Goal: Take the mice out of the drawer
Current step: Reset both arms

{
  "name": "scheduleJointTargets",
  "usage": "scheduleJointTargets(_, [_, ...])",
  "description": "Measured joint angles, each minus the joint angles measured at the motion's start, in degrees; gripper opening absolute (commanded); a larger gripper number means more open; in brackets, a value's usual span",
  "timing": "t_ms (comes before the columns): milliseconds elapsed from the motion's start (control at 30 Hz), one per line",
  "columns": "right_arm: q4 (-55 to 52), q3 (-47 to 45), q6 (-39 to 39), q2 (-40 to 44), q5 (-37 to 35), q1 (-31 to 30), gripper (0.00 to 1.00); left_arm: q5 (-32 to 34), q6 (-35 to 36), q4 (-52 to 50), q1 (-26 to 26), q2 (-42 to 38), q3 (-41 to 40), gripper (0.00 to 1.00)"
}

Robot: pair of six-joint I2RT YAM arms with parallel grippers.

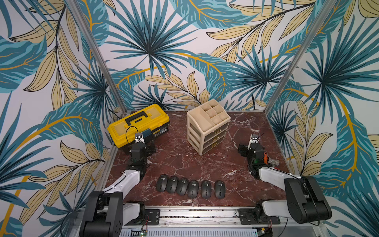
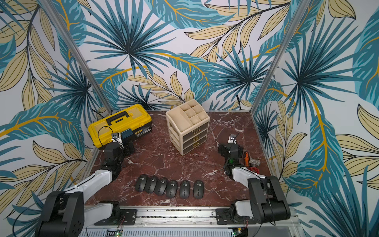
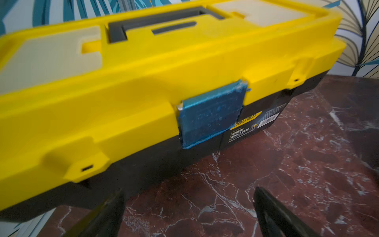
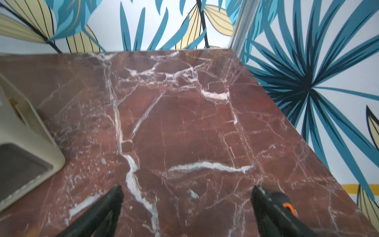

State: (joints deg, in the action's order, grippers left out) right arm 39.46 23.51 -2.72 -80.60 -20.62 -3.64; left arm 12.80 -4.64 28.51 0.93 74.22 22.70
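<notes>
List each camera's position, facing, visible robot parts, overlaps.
Top views: high over the near edge, looking down at table, mice, toolbox, drawer unit; left arm, right arm show.
Left wrist: faces toolbox front; open left gripper shows.
Right wrist: faces bare table, drawer unit corner; open right gripper shows.
Shared: top and left wrist, toolbox; top and right wrist, drawer unit.

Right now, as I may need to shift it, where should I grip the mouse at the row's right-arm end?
I'd pinch the end mouse across its narrow width, coming from straight above. It lies flat, top up, with a gap to its neighbour and bare table on the outer side.
</notes>
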Motion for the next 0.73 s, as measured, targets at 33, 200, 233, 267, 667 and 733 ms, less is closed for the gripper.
scheduleJointTargets(33, [4.00,-0.48,0.11,-2.14,0.92,0.37,0.99,-0.79,0.61,3.98,-0.33,3.10,-0.70,1.00])
scheduleJointTargets(200, [7.28,-1.07,0.28,-6.19,5.03,0.66,1.00,-4.76,2.23,19.34,-1.16,12.98,-2.40,1.00])
scheduleJointTargets(233, [7.56,-0.87,0.31,-6.14,5.55,0.68,1.00,-5.49,2.47,21.31,-1.20,14.58,-2.45,1.00])
scheduleJointTargets(267, [7.72,-0.68,0.35,-6.14,5.97,0.72,0.99,-5.92,2.60,21.46,-1.20,15.10,-2.43,1.00])
scheduleJointTargets(667, [8.26,-0.35,0.42,-6.14,7.87,1.05,1.00,-7.89,2.99,24.63,-1.46,15.30,-2.05,1.00])
scheduleJointTargets(733, [8.31,-0.26,0.42,-6.14,8.11,1.16,1.00,-7.93,3.10,24.94,-1.46,15.37,-2.05,1.00])
